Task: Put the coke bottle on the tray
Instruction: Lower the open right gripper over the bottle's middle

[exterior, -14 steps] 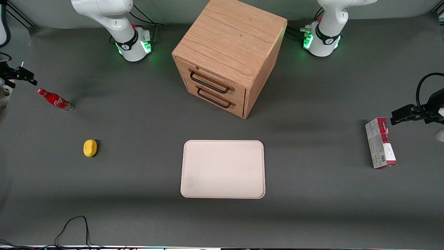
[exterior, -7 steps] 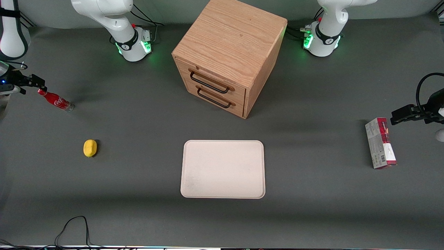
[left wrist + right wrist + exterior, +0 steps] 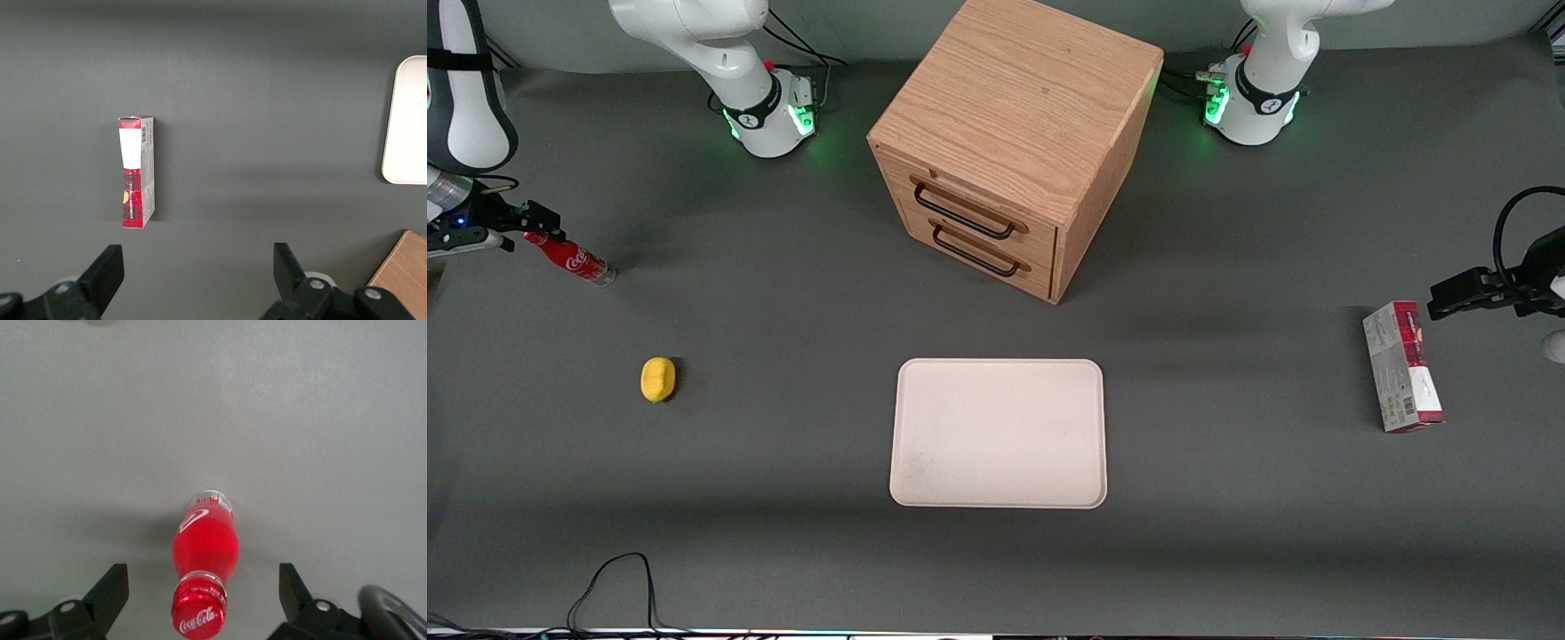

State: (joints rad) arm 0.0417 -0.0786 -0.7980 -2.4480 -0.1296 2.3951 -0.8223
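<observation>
The coke bottle (image 3: 574, 259) is small, red, with a red cap and white script. It stands on the grey table toward the working arm's end. My right gripper (image 3: 538, 224) is open at the bottle's cap. In the right wrist view the bottle (image 3: 205, 550) stands between the two spread black fingers (image 3: 110, 587), with a gap on each side, and the gripper (image 3: 202, 579) touches nothing. The cream-white tray (image 3: 998, 433) lies flat at mid-table, nearer the front camera than the cabinet; its edge shows in the left wrist view (image 3: 407, 120).
A wooden two-drawer cabinet (image 3: 1014, 142) stands at the middle of the table. A yellow lemon (image 3: 658, 380) lies nearer the front camera than the bottle. A red-and-grey carton (image 3: 1402, 366) lies toward the parked arm's end and shows in the left wrist view (image 3: 137, 172).
My right gripper has come in from the table's edge toward the bottle and now sits at its cap. The bottle has not moved.
</observation>
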